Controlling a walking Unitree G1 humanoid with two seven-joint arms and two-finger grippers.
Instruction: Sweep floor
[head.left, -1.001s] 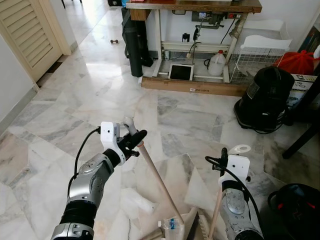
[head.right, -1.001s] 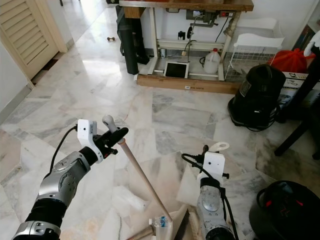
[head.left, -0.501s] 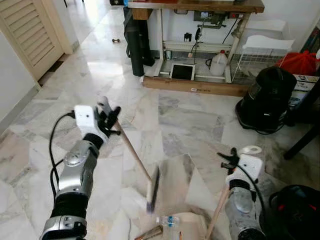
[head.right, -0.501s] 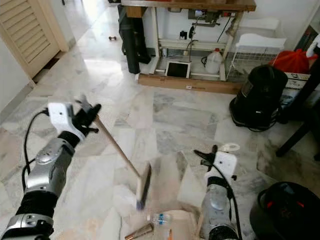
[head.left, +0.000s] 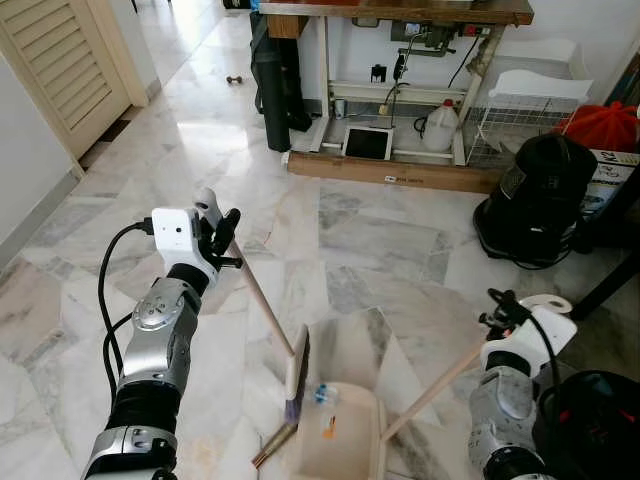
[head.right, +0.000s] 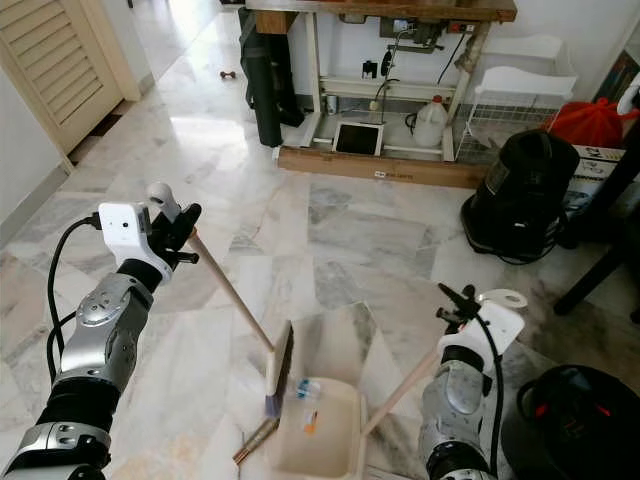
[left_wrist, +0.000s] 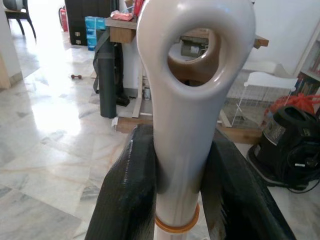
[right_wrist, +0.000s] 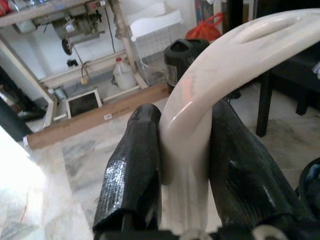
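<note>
My left gripper (head.left: 218, 232) is shut on the white grip of the broom handle (left_wrist: 192, 125). The wooden broom stick (head.left: 262, 305) slants down to the brush head (head.left: 297, 373), which stands at the left edge of the dustpan (head.left: 340, 432). A small plastic bottle (head.left: 320, 393) and an orange scrap (head.left: 327, 432) lie in the cream dustpan. A brown stick-like piece (head.left: 270, 447) lies on the floor by the pan's left corner. My right gripper (head.left: 505, 310) is shut on the dustpan handle's white grip (right_wrist: 200, 100); its wooden stick (head.left: 432, 390) runs down to the pan.
A black vacuum cleaner (head.left: 530, 200) stands to the right, another black appliance (head.left: 592, 420) at the lower right. A sewing table (head.left: 395, 60) with a wooden top, a jug and a wire basket stands ahead. A louvred door (head.left: 60, 70) is on the left. Marble floor (head.left: 380, 240) lies open ahead.
The broom swung left off the floor, then came down at the dustpan's left edge. The dustpan moved forward into view, and the bottle now lies in it. The right gripper moved right.
</note>
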